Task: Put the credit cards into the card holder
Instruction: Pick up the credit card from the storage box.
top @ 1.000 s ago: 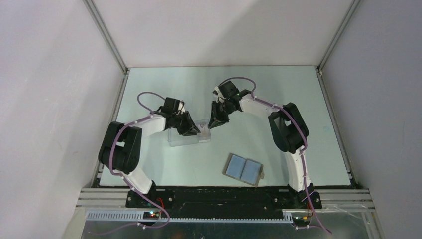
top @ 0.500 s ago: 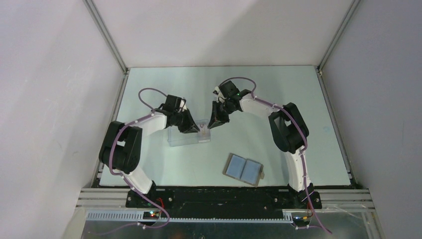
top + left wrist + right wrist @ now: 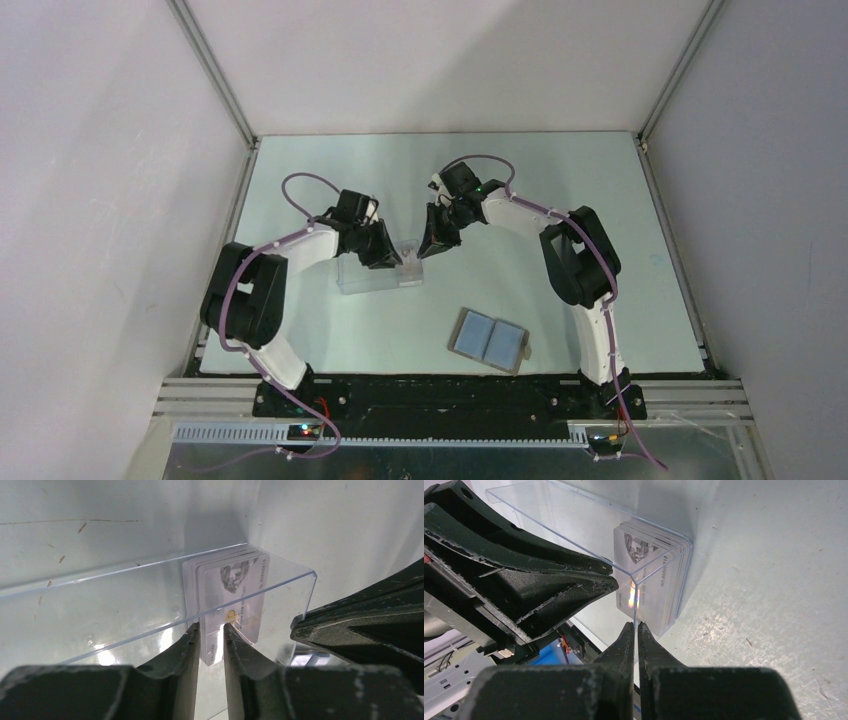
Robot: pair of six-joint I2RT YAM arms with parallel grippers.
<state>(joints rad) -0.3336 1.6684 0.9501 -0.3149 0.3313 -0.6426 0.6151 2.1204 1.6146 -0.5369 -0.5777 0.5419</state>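
The credit cards [image 3: 235, 587] lie flat as a pale stack at one end of a clear plastic box [image 3: 125, 605]. My left gripper [image 3: 211, 627] reaches over the box rim, its fingers a narrow gap apart on either side of the stack's lower corner. My right gripper [image 3: 636, 625] is shut on the thin end wall of the clear box [image 3: 574, 525], beside the cards [image 3: 656, 580]. From above, the left gripper [image 3: 392, 258] and right gripper [image 3: 430, 250] meet at the box's right end. The card holder [image 3: 490, 340] lies open near the front, blue lining up.
The clear box [image 3: 375, 277] lies left of centre on the pale green table [image 3: 560, 180]. Metal frame rails [image 3: 245, 190] and white walls close in the table on three sides. Each gripper's black fingers crowd the other's wrist view.
My left wrist has shifted a little to the right and farther over the box. The right arm, the box and the card holder have not moved.
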